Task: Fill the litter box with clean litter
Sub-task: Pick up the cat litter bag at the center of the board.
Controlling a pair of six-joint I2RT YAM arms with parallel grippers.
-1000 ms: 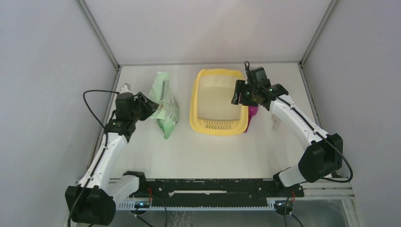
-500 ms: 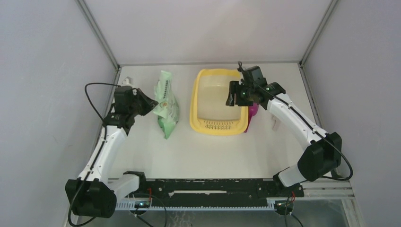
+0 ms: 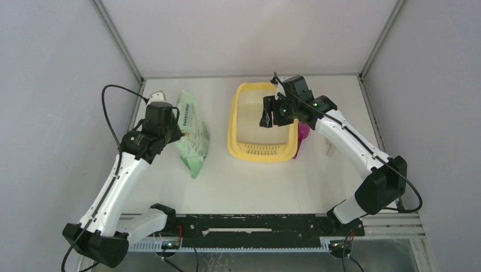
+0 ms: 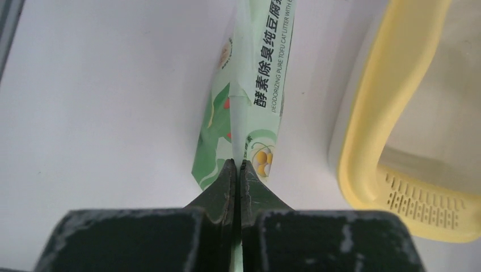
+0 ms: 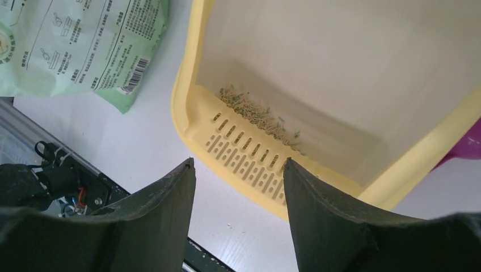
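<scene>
A white table (image 3: pixel 249 181) sits between pale grey walls, with the yellow litter box (image 3: pixel 233 122) toward the far side. The light green litter bag (image 3: pixel 192 136) lies left of the box. The main change is at the left gripper (image 4: pixel 236 167). A second ago its jaws stood apart beside the bag; now they are clenched on a thin fold of the bag's edge. The bag has slewed a little further left of the box.

The right gripper (image 5: pixel 238 164) has drifted from the box's right rim to above its interior. Its jaws are spread and grasp nothing.

The box holds only a thin streak of clean litter (image 5: pixel 255 110) against the grille ledge, and the rest of its floor is bare. A magenta scoop (image 3: pixel 303 133) peeks out right of the box.

By my reading the bag is now secured, so lifting and tipping it over the box comes next; filling has barely begun.
</scene>
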